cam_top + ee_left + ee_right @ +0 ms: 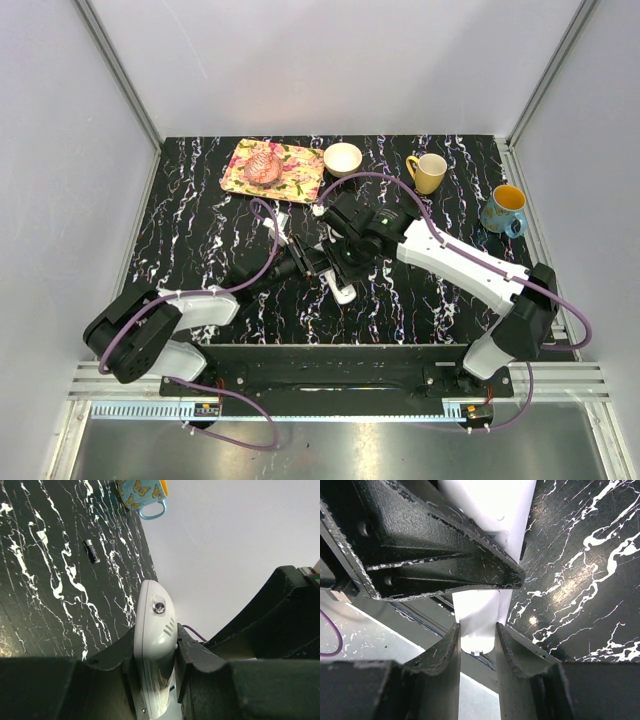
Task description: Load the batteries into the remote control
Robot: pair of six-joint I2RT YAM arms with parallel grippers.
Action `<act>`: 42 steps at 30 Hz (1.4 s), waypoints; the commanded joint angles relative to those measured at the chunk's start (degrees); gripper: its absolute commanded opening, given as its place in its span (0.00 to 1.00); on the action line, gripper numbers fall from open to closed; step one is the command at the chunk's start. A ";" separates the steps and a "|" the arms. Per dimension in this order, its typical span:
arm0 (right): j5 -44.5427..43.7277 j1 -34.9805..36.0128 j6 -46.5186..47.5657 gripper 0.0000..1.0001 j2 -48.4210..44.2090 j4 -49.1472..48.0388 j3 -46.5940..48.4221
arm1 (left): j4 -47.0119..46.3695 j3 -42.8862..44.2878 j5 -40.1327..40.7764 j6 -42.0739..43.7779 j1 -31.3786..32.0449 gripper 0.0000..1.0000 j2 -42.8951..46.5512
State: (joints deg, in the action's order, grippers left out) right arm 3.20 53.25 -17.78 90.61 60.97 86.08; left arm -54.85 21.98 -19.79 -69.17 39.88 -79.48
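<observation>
Left gripper (pixel 156 642) clamped on remote control (pixel 157 607), right gripper (pixel 477 632) pinching its other end, battery (pixel 92 550) beyond remote, label unreadable, slot hidden

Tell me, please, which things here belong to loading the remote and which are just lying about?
For the job:
remote control
dark battery

Lying about:
floral tray
cream bowl
yellow mug
blue butterfly mug
</observation>
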 commanded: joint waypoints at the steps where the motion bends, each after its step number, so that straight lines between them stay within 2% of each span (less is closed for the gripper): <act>1: -4.61 0.10 0.64 0.00 1.41 1.95 4.00 | 0.52 1.66 -0.07 3.24 1.43 0.00 3.81; 10: -4.52 0.10 -0.41 0.00 1.33 0.73 3.21 | -3.06 2.28 -0.86 0.88 1.52 0.00 2.76; 21: -6.54 0.10 -1.47 0.00 0.62 -0.50 2.07 | -12.29 1.75 -2.71 -8.35 1.61 0.00 -0.06; 34: -8.83 0.10 -1.73 0.07 0.27 -0.59 0.93 | -23.98 -1.06 -1.22 -18.28 2.05 0.00 -3.57; 42: -8.74 0.18 -2.35 0.15 -0.17 -0.59 0.84 | -24.87 -0.97 -0.86 -18.64 2.40 0.00 -4.28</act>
State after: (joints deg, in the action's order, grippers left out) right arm 0.05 53.78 -19.40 91.50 62.96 87.61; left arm -63.53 20.10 -17.72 -82.81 40.69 -84.99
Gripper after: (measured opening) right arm 0.343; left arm 0.300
